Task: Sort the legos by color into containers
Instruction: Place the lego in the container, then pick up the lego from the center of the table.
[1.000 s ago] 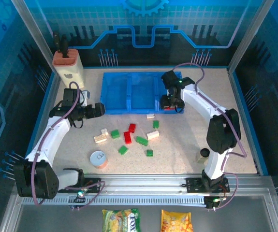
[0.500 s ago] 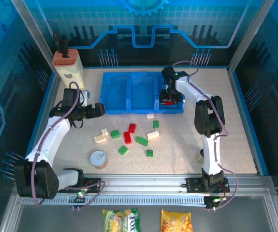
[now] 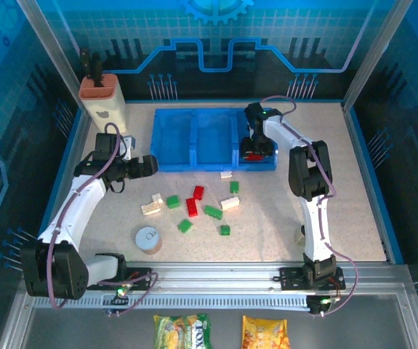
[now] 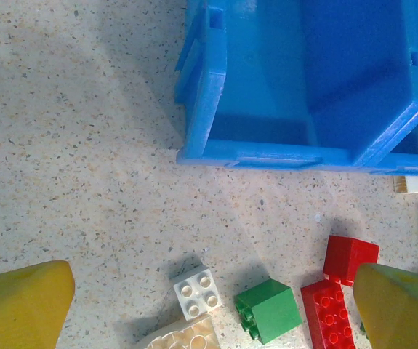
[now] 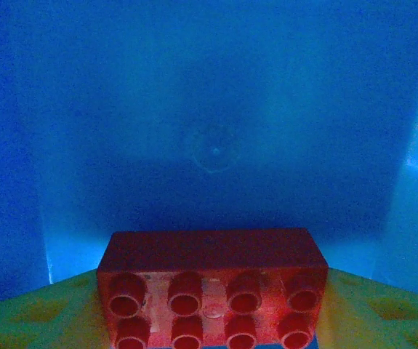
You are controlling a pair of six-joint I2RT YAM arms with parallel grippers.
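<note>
Right claw (image 5: 212, 323): flanks glossy red eight-stud brick (image 5: 210, 280); grip cannot be told.
Tray (image 5: 216, 102): translucent blue, ahead of claw.
Left claw (image 4: 209, 305): spread wide over speckled tabletop (image 4: 85, 145).
Studs: distinct at wrist, unresolved overhead.

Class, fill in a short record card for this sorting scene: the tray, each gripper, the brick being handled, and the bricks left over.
tray: blue, three compartments side by side
left gripper: open, holding nothing, by the tray's near left corner
right gripper: over the right-hand compartment
red brick: between the right gripper's fingers; whether it is gripped or loose cannot be told
loose bricks: red, green and cream, scattered on the table in front of the tray
</note>
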